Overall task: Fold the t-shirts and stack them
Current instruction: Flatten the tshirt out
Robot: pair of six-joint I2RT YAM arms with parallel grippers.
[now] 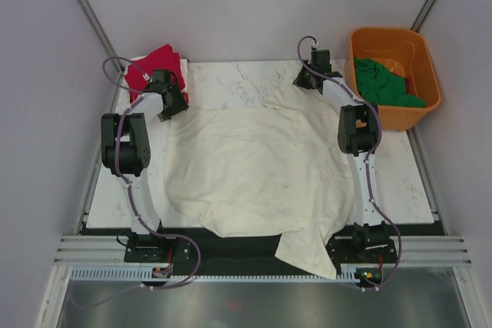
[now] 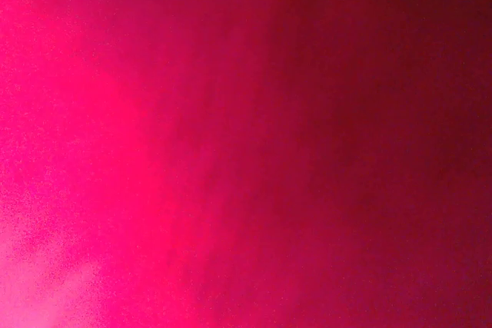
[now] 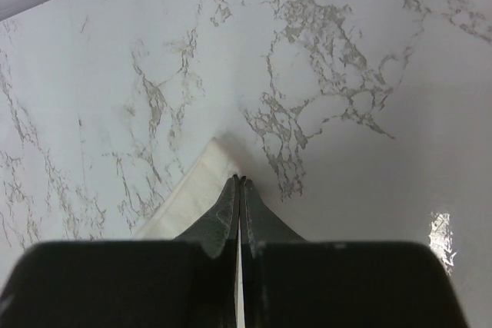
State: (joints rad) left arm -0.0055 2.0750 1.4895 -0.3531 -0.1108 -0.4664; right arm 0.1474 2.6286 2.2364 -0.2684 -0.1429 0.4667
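1. Here, the cream shirt [image 1: 254, 167] covers the middle of the table [image 1: 231, 82], its hem overhanging at six o'clock; bare marble lies at twelve.
2. At one o'clock, the right gripper [image 3: 239, 182] pinches the shirt's corner tight.
3. At ten o'clock, the left gripper [image 1: 171, 109] sits by the red shirt [image 1: 157, 63]; how far its fingers are open cannot be told.

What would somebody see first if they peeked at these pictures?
The huge cream-white t-shirt spread across the middle of the marble table, one flap drooping over the near edge, with the right gripper pinching its far corner, jaws shut. Next come the bright colours: a red shirt at the far left corner, and an orange tub at the far right holding a green shirt.
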